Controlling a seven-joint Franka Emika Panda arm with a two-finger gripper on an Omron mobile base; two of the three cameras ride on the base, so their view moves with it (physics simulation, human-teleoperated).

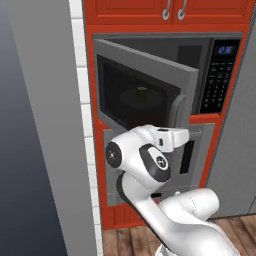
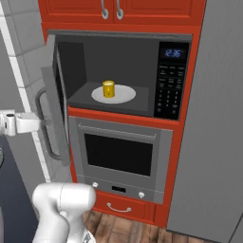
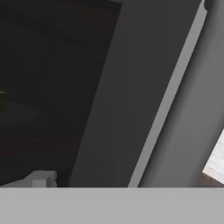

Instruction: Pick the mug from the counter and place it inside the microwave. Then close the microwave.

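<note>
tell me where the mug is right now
The mug stands upright on the white round plate inside the open microwave, left of the keypad in the right base view, above the oven.

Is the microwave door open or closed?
Open. The microwave door swings out to the left, and the yellow mug stands on the white plate inside.

A home kitchen: built-in microwave (image 2: 118, 76) above an oven (image 2: 121, 156), red cabinets (image 2: 118, 12).
</note>
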